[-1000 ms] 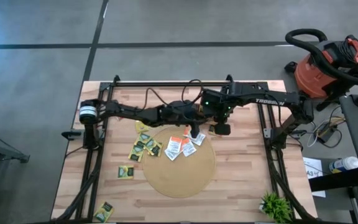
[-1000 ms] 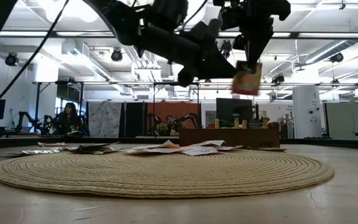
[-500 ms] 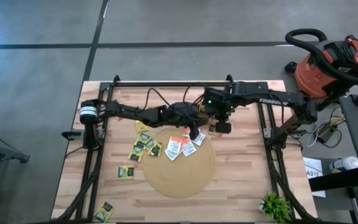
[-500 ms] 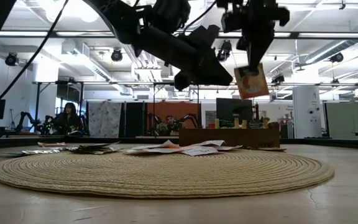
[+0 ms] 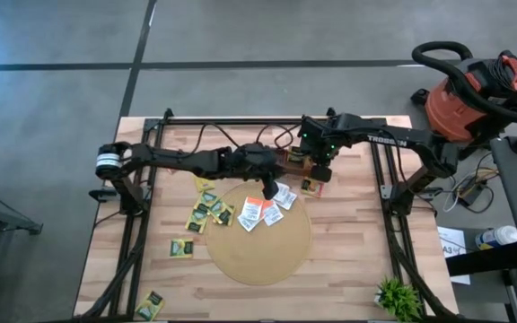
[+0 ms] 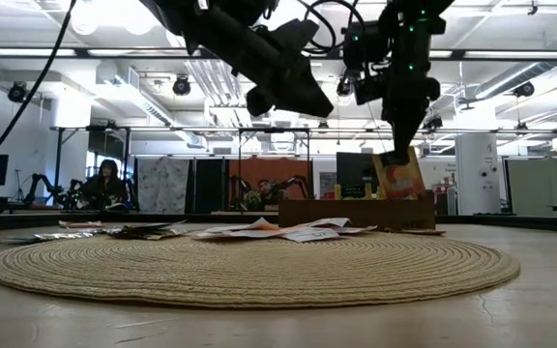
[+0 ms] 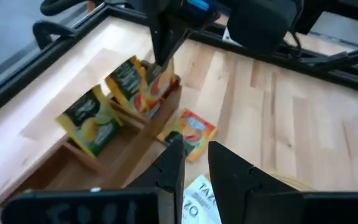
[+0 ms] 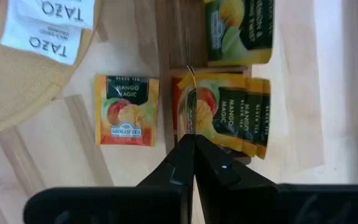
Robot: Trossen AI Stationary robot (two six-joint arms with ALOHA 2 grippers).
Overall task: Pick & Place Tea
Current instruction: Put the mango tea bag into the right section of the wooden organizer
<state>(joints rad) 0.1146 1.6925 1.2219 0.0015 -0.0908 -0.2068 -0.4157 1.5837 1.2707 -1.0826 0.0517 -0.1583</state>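
My right gripper [image 6: 401, 143] points down over the long wooden box [image 6: 356, 213] at the mat's far right and is shut on an orange tea sachet [image 6: 399, 176]. Orange sachets [image 8: 241, 115] and yellow-green ones [image 8: 238, 31] stand in the box's compartments. Another orange sachet [image 8: 126, 110] lies flat on the table beside the box. White sachets [image 5: 263, 211] lie on the round tan mat [image 5: 258, 247]. My left gripper [image 7: 194, 155] hovers above them, slanting down, its fingers a little apart with nothing between. My right gripper pinches the orange sachet's top edge [image 8: 190, 124] between its two fingertips, from above with the fingers pointing down. The sachet hangs upright below them, edge-on to the wrist camera. Its lower edge [image 6: 401, 196] is level with the box's rim, above the orange sachets standing there.
Several yellow-green sachets [image 5: 206, 211] lie on the table left of the mat, with others [image 5: 180, 248] [image 5: 150, 305] nearer the front. A small plant [image 5: 398, 296] stands at the near right corner. A shop vacuum [image 5: 469, 99] sits off the table's right.
My right gripper has gone down and toward the table's far edge with the orange sachet, which now hangs at the box's rim instead of high above it. My left gripper has risen and drawn back toward the left, tipping down.
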